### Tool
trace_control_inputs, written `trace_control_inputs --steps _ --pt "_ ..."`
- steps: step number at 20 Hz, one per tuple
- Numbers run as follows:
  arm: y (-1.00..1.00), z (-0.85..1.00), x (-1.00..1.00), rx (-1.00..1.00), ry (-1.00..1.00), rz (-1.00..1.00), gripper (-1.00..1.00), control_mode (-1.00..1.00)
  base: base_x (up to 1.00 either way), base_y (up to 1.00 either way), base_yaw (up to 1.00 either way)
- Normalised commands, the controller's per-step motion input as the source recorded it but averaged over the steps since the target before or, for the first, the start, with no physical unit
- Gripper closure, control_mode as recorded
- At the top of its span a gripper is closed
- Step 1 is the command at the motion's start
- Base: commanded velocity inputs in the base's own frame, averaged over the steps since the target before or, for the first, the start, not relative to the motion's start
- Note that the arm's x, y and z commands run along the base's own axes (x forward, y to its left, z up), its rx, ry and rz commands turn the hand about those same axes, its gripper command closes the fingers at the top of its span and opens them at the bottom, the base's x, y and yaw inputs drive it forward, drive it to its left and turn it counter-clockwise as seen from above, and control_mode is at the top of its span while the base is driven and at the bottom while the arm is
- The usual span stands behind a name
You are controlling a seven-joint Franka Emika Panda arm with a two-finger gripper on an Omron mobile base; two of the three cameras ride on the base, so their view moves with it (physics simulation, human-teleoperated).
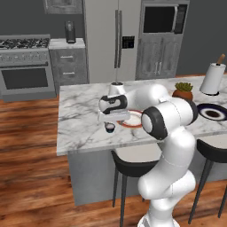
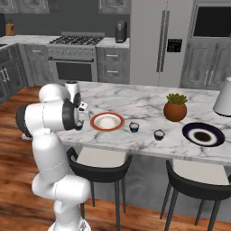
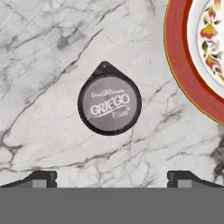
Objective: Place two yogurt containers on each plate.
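while the gripper (image 3: 112,177) hangs over the marble counter (image 1: 80,115) with its two dark fingertips (image 3: 41,178) set wide apart and nothing between them, one yogurt cup (image 3: 109,104) stands directly beneath it, upright, lid reading "griego plus". in the left base view this cup (image 1: 109,127) sits just below the hand, near the counter's front edge. the orange-red rimmed plate (image 3: 186,74) lies just beside that cup, not touching it, and carries no cups on its white centre. in the right base view, two further yogurt cups (image 2: 134,127) (image 2: 159,134) stand on the counter beyond that plate (image 2: 107,122), away from the gripper. the dark-rimmed plate (image 2: 203,135) lies farther still, past a potted plant (image 2: 175,107). the fourth cup is not identifiable.
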Motion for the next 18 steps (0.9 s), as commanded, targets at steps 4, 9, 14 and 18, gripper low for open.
trace_control_inputs --steps 4,9,14,18 --pt "0.0 -0.2 0.26 0.0 0.0 0.0 -1.0 -1.0 0.0 0.0 0.0" --pt "0.01 -0.21 0.26 0.0 0.0 0.0 -1.0 -1.0 0.0 0.0 0.0" --pt "0.06 -0.19 0.17 0.0 0.0 0.0 -1.0 -1.0 0.0 0.0 0.0" --pt "0.08 -0.16 0.1 0.0 0.0 0.0 -1.0 -1.0 0.0 0.0 0.0"
